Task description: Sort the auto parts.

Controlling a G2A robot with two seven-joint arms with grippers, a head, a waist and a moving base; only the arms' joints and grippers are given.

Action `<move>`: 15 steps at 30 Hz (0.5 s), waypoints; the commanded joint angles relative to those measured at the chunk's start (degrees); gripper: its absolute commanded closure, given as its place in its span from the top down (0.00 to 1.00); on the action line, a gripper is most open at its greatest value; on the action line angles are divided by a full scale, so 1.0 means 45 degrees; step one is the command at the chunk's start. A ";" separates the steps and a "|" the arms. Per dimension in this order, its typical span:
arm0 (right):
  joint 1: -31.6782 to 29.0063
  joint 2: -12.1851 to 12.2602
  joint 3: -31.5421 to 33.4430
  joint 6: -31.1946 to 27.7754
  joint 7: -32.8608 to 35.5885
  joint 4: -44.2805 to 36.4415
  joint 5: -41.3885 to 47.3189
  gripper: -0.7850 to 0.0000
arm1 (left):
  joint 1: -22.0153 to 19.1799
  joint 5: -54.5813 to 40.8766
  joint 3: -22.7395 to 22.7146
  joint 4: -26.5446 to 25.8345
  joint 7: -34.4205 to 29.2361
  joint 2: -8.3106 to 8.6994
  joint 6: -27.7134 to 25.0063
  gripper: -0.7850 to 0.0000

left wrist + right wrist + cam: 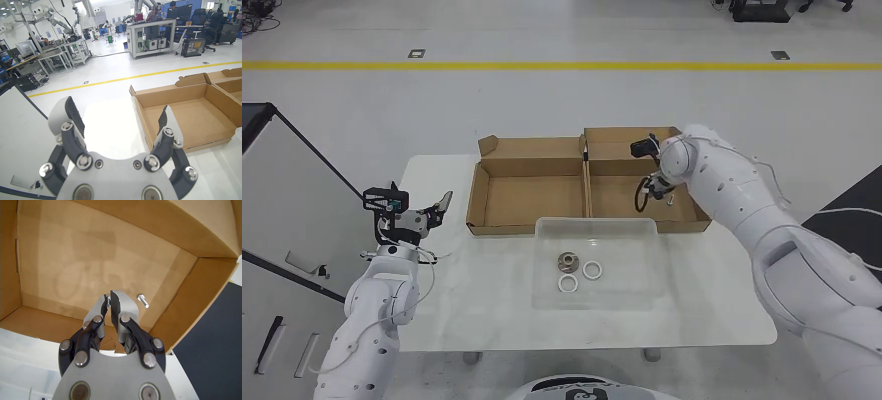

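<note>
From the top view, a white bench (492, 290) carries two open cardboard boxes side by side at its far edge, the left box (527, 195) and the right box (617, 195). A clear bin (597, 228) sits just in front of them. In the bin lie a dark metal part (566, 263) and two white rings (594, 269), close together. The left end effector (432, 212) hangs over the bench's left edge, well apart from the boxes. The right end effector (646, 192) is down inside the right box.

In the left wrist view, the left end effector (117, 103) has its fingers spread wide with nothing between them. It is above bare bench (105, 121), and the left box (189, 117) is just beside it.

In the right wrist view, the right end effector (109, 294) is clamped on a small silver bolt (108, 301), head pointing away from the wrist, above the floor of the right box (75, 256). A second bolt (143, 300) lies on that floor near a corner, just beside the fingers.
</note>
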 commanded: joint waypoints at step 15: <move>-0.0205 -0.0401 -0.0112 -0.0467 0.0016 0.0801 -0.0493 0.00 | 0.0000 0.0000 0.0000 0.0000 0.0000 0.0000 0.0000 1.00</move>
